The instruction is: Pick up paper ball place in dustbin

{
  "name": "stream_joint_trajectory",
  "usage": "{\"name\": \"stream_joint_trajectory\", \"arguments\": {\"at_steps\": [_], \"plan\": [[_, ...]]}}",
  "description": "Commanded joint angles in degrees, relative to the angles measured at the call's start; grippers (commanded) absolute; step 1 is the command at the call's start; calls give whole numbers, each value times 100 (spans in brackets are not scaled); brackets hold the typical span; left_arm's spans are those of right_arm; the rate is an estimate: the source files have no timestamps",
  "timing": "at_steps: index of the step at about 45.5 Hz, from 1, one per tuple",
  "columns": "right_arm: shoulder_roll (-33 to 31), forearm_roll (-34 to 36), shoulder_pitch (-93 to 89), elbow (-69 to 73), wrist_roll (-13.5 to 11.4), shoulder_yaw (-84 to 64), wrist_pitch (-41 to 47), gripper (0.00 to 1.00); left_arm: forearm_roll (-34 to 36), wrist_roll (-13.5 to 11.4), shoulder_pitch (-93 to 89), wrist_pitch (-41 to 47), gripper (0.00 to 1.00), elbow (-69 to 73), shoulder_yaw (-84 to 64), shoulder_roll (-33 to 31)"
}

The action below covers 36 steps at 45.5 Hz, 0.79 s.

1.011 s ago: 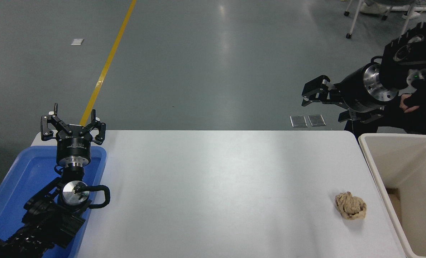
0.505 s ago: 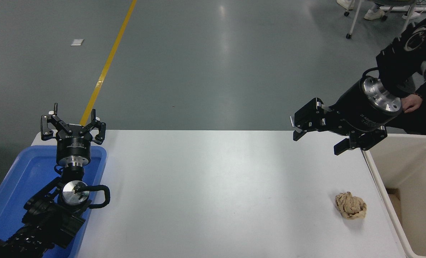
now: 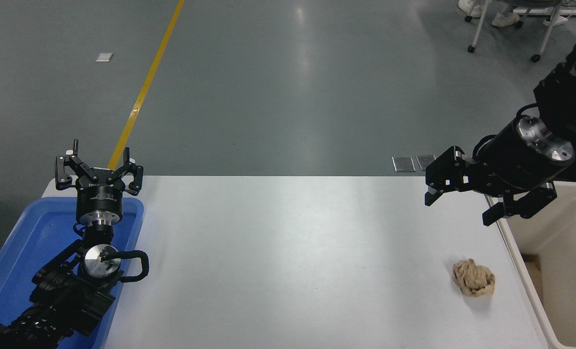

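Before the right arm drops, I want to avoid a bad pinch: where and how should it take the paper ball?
Probably across its lumpy middle, from straight above. The paper ball lies alone on the white table, close beside the dustbin wall, so a sideways approach from that side looks cramped. The right gripper, open, hangs above and beyond it.

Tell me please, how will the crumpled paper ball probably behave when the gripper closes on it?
The paper ball looks loosely crumpled, so it will probably squash a little and weigh very little. Its lumpy, wrinkled surface should give the open right gripper good friction. Being uneven, it is unlikely to roll far on the table if nudged.
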Motion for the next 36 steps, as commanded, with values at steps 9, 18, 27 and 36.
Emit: {"name": "stream_joint_trajectory", "arguments": {"at_steps": [9, 18, 27, 36], "plan": [[-1121, 164, -1891, -770, 16, 1168, 13, 100, 0, -1, 0, 0, 99, 0, 0, 0], [-1350, 50, -3701, -2115, 7, 2090, -13, 100, 0, -1, 0, 0, 99, 0, 0, 0], [-2061, 173, -4467, -2353, 7, 2689, -1330, 100, -9, -1, 9, 9, 99, 0, 0, 0], [-2203, 164, -5574, -2766, 25, 3278, -2781, 100, -9, -1, 9, 9, 99, 0, -9, 0]]}}
